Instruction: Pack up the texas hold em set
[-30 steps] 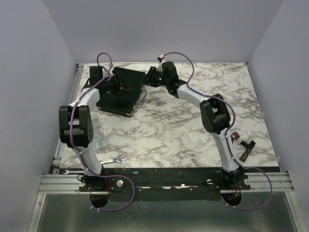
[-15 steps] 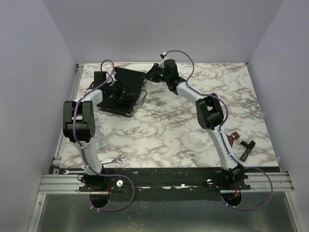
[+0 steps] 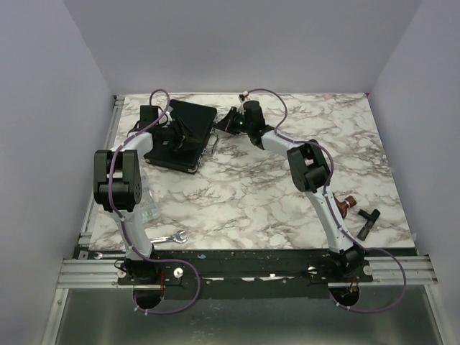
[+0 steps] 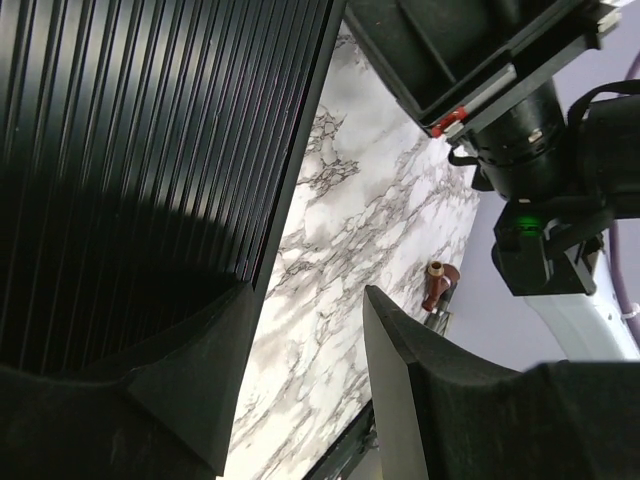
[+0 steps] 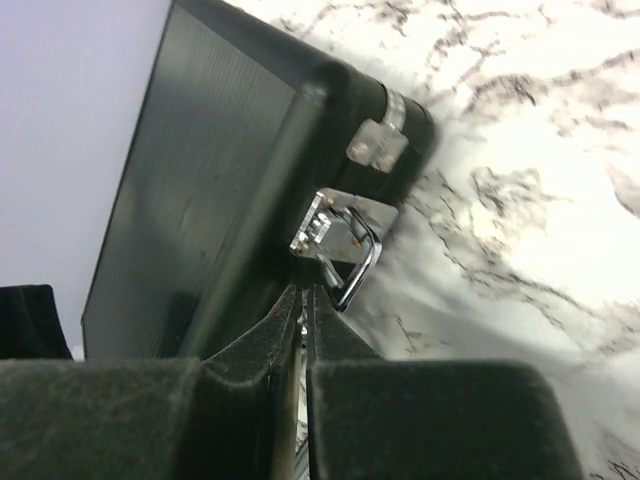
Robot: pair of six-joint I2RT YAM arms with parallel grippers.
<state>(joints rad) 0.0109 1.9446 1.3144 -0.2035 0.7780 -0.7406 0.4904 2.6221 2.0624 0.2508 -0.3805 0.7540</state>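
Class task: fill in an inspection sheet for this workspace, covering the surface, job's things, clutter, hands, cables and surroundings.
Surface: marble-patterned table.
Job's things: black case at far left, lid down, metal handle on its right side; no chips or cards seen.
Clutter: silver wrench near left; brown tap-shaped piece and black part near right.
Hands: left hand open at the case's edge; right hand shut, beside the handle.
Cables: purple cables looped along both arms.
Surroundings: lavender walls.

case (image 3: 180, 136): on table (image 3: 273, 194), 10 o'clock | wrench (image 3: 172, 237): near edge, 7 o'clock | tap piece (image 3: 348, 204): 4 o'clock, far right of wrench
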